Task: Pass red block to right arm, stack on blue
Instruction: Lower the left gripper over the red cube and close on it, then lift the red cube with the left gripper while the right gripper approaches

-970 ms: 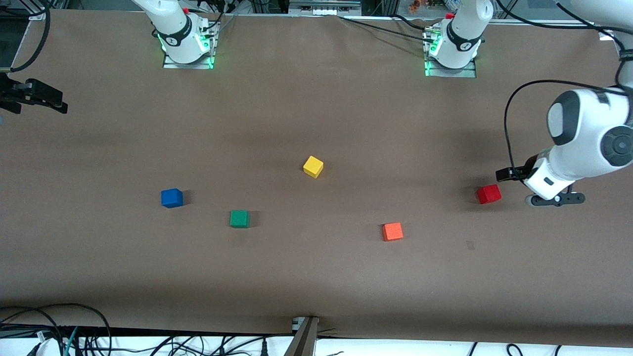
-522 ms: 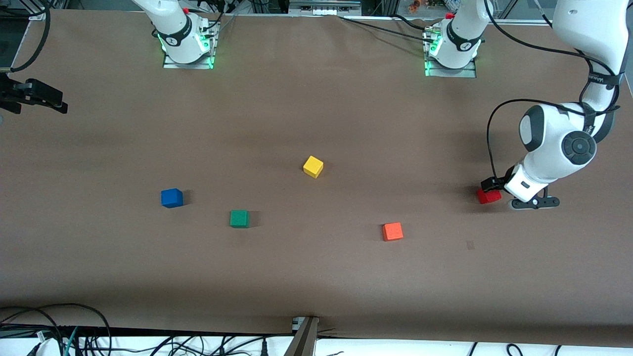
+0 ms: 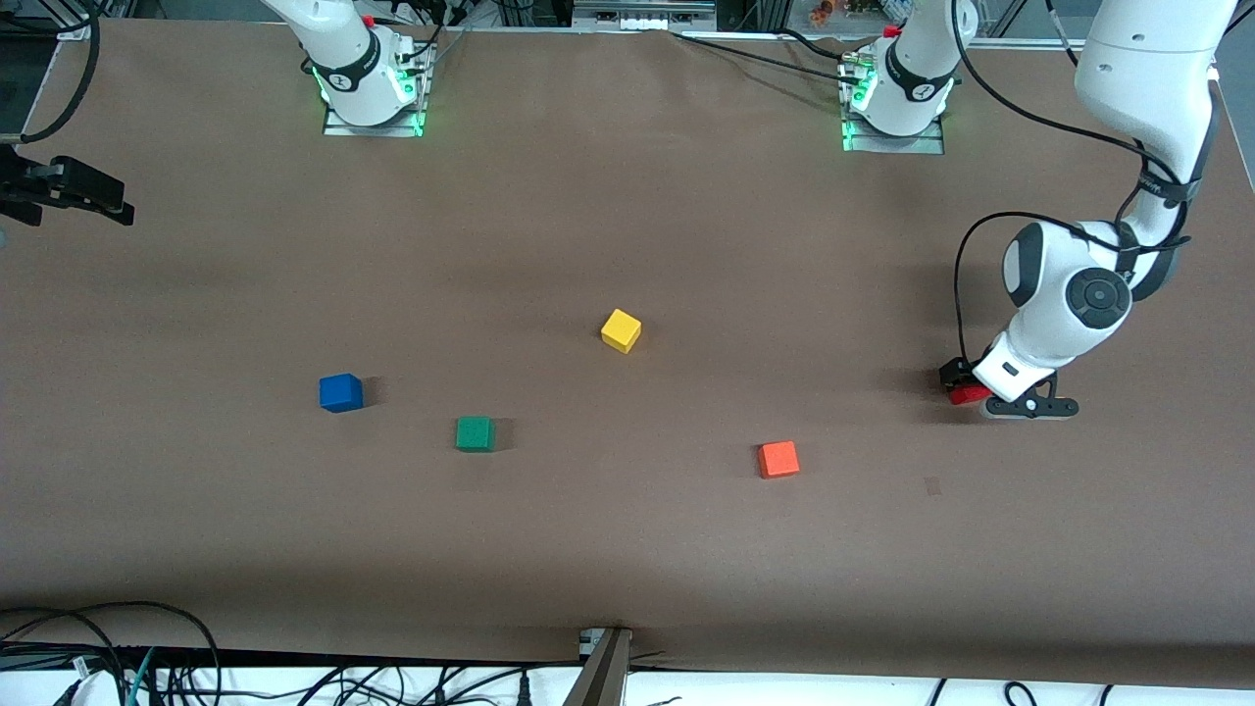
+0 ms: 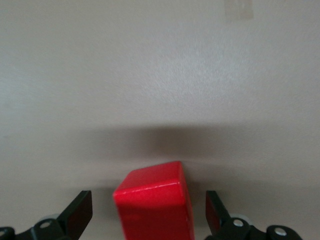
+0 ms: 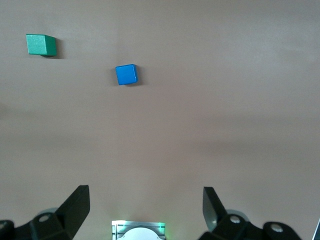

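The red block point(image 3: 971, 395) lies on the brown table toward the left arm's end, mostly covered by the left hand. My left gripper point(image 3: 965, 383) is down over it and open. In the left wrist view the red block point(image 4: 152, 205) sits between the two fingers of the left gripper point(image 4: 148, 197), with a gap on each side. The blue block point(image 3: 340, 392) lies toward the right arm's end. My right gripper point(image 3: 118, 201) waits open at that end, high up; the right wrist view has the blue block point(image 5: 126, 74) well apart from the empty right gripper point(image 5: 145, 192).
A green cube point(image 3: 475, 433) lies beside the blue block, slightly nearer the front camera. A yellow cube point(image 3: 621, 330) sits mid-table and an orange-red cube point(image 3: 778, 459) nearer the camera. The left arm's black cable point(image 3: 966, 284) loops above the red block.
The left arm has swung in toward the red block and come down, so its open fingers now straddle the block. The right arm and the cubes have not moved.
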Controlling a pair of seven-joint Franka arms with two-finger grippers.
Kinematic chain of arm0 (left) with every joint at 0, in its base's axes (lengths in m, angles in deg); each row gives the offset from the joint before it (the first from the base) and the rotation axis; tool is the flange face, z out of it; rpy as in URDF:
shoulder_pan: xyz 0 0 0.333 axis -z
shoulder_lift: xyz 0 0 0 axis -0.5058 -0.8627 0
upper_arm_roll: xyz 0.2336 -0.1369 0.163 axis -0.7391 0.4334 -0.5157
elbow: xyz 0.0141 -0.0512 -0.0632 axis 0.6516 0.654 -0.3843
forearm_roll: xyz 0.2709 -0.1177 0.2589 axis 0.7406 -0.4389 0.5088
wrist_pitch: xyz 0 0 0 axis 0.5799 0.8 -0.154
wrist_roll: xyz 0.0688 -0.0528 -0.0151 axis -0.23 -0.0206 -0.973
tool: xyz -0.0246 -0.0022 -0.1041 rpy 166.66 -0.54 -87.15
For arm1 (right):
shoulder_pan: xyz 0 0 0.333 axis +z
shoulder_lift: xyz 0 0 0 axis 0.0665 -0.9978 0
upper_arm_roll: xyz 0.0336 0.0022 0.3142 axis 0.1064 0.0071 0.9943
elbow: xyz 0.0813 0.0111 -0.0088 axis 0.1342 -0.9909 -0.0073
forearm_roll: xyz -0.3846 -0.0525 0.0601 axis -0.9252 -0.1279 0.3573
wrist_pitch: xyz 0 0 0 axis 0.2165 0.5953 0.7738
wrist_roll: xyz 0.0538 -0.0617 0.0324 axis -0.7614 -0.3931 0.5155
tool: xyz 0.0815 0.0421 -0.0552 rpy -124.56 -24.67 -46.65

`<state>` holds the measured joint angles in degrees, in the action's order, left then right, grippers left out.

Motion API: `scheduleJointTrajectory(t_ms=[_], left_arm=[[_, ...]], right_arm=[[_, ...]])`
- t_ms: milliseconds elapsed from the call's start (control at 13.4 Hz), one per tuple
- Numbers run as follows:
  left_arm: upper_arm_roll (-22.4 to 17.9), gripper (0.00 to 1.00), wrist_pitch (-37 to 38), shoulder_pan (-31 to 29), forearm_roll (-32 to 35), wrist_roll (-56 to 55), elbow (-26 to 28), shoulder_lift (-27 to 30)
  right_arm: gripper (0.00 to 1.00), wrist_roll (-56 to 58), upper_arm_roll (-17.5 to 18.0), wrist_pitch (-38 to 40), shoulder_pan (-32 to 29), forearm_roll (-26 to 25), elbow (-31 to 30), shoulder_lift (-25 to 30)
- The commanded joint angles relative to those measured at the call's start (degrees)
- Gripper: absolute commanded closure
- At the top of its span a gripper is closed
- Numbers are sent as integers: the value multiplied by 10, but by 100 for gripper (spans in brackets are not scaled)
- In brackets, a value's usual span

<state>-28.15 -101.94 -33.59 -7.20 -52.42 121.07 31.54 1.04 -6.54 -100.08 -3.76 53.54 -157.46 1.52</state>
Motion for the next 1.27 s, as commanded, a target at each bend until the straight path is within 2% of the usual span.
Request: scheduleJointTrajectory(t_ms=[0,75,149,224,299,373,597,896,1045,1194], left_arm=[[4,0,-21,-14,11,4,7,-8],[4,1,-21,-15,11,4,7,-8],[5,40,-20,-15,11,1,7,-8],[5,63,-20,-15,11,0,7,-8],[5,77,-18,-15,11,6,5,-7],[6,85,-14,-15,11,10,3,-7],[18,93,7,-13,12,11,-2,-3],[70,93,110,-15,4,11,-49,11],[91,93,137,-15,3,12,-69,27],[115,93,163,-16,-40,12,-94,31]], right_arm=[[0,3,0,5,-1,-2,12,-3],[0,3,1,4,-1,-2,12,-3],[0,3,1,4,-1,-2,12,-3],[0,3,1,5,-1,-2,12,-3],[0,2,1,5,-1,-2,12,-3],[0,3,1,4,-1,-2,12,-3],[0,4,0,5,-1,-2,11,-3],[0,4,0,5,-2,-2,11,-3],[0,4,0,5,-2,-2,11,-3],[0,5,0,5,-2,-2,11,-4]])
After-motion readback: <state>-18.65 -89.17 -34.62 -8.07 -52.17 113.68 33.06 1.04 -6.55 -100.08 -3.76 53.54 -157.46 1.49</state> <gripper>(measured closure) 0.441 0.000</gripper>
